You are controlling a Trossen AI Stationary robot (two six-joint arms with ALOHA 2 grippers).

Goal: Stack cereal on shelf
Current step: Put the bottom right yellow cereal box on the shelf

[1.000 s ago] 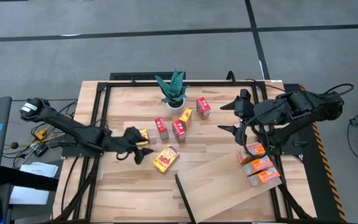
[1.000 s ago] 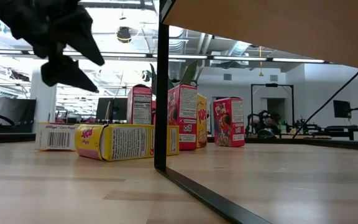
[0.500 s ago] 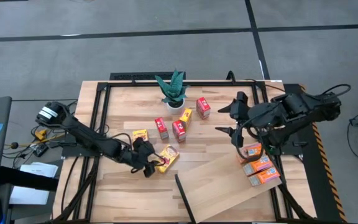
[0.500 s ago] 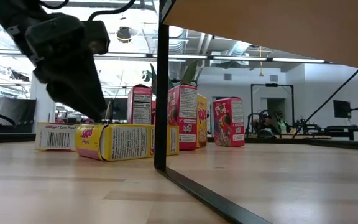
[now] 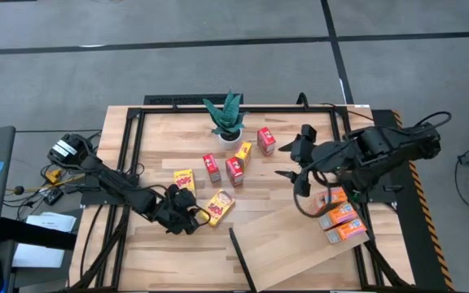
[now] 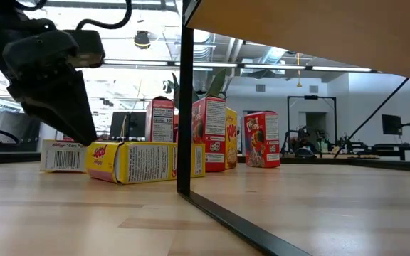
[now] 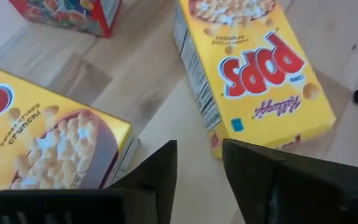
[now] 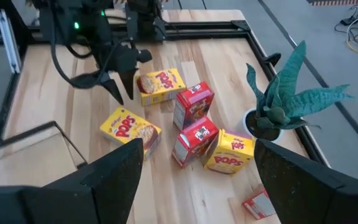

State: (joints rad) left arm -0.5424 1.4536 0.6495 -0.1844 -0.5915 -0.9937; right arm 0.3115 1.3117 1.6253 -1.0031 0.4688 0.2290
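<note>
Cereal boxes are mostly loose on the table [image 5: 161,130], not stacked on the shelf [image 5: 300,244] yet.

High view: a flat yellow box [image 5: 218,206] lies mid-table with its long axis on a diagonal. One short end points at the left end effector [image 5: 181,215], the other toward the red boxes [image 5: 234,169] and the plant [image 5: 228,118]. The left end effector sits just beside that near end, so the left arm is clearly the closer one. A smaller yellow box [image 5: 184,179] is near it on the other side. Three orange boxes [image 5: 340,215] sit at the shelf's right edge; on it or beside it, can't tell. The right end effector [image 5: 298,159] hovers nearby, spread wide and empty.

Low view: the flat yellow box rests on its broad face, long axis across the picture. The left end effector points down just off its end, between it and the smaller box.

Left wrist view: the fingers [image 7: 160,177] are narrowly parted with only bare table between them, pinching nothing, and a yellow box lies to either side.

Right wrist view: same story, tips down beside the smaller box, flat one close by.

My guess is it has to shift sideways and grab the flat box across its short width.
</note>
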